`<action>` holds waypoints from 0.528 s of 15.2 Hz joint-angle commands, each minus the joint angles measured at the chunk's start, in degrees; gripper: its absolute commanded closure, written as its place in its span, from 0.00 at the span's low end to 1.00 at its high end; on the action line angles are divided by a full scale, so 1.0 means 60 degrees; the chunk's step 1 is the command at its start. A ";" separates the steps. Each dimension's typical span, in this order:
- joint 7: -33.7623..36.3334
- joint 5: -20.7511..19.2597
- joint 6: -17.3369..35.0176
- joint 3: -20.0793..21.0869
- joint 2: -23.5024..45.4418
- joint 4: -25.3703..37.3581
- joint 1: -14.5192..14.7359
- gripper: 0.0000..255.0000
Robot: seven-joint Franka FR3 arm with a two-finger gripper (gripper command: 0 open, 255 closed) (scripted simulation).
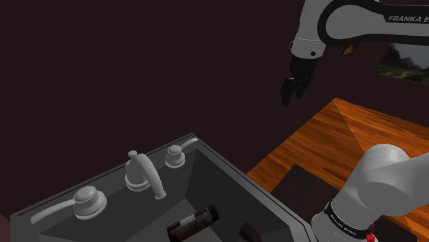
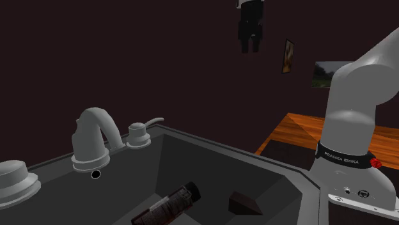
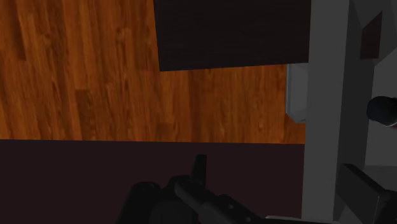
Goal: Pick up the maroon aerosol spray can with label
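The spray can (image 1: 194, 223) lies on its side on the floor of the dark grey sink (image 1: 227, 168). Its body is dark maroon with a pale label and its black cap points toward two o'clock in the shoulder view. The bottom edge cuts off its base end in the second exterior view, and the label's print is too dim to read. In the second exterior view the can (image 2: 169, 204) has a small dark block (image 2: 243, 202) at its three o'clock, near it but not touching.

The faucet (image 1: 143, 172) stands on the rim at the can's eleven o'clock in the shoulder view, and its spout leans out over the basin. The basin is open upward, with steep walls on each side.

The gripper (image 1: 293, 95) hangs high against the dark wall, at about one o'clock from the can and well apart from it. In the second exterior view the gripper (image 2: 250, 46) is cut off by the top edge. I cannot tell whether the claw is wide or narrow, because it is a black mass on a dark ground. It holds nothing.

The wrist view looks down on the wooden floor (image 3: 83, 70), with a dark panel (image 3: 232, 32) on it and the sink's grey rim alongside. Beyond that rim a round black shape (image 3: 382, 109), perhaps the can's cap, is cut by the frame.
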 commanded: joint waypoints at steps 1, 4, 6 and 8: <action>0.0000 0.0000 0.0000 0.0000 0.0000 0.0000 0.0000 0.00; -0.0263 0.0059 0.0885 0.0183 0.0306 -0.0549 0.0353 0.00; -0.0435 0.0095 0.1481 0.0312 0.0553 -0.0879 0.0588 0.00; -0.0602 0.0125 0.2083 0.0446 0.0834 -0.1179 0.0821 0.00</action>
